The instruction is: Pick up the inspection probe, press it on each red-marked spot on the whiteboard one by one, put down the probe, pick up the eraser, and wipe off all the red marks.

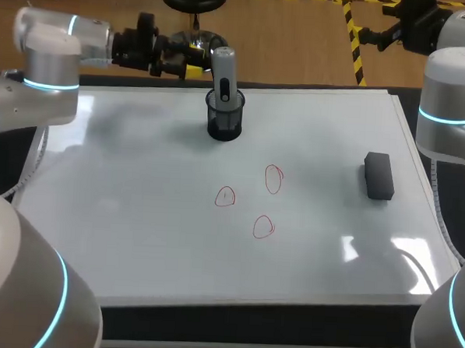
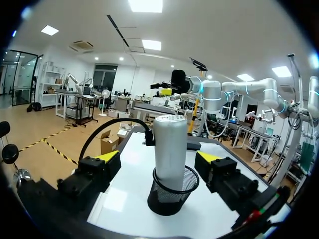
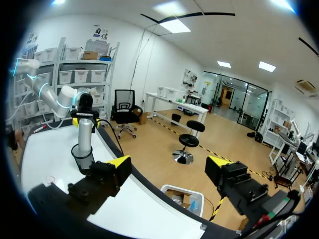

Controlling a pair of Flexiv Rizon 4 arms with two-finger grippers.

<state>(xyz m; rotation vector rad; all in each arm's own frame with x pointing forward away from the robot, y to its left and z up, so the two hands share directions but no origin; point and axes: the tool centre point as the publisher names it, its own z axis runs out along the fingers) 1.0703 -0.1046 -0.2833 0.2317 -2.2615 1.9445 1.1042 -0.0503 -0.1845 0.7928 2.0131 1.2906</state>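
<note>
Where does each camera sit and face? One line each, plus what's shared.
Head view: fixed above, behind, looks down on whiteboard; left arm, right arm at sides.
Left wrist view: on left arm, faces probe in mesh cup; left gripper open.
Right wrist view: on right arm, faces along whiteboard; right gripper open.
Shared: the probe, in all.

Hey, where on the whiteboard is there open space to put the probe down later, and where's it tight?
The left half of the whiteboard is bare, from the cup down to the near edge. Also bare: the strip between the red marks and the eraser. Tightest at the far edge, where the left hand is close by the probe.
</note>
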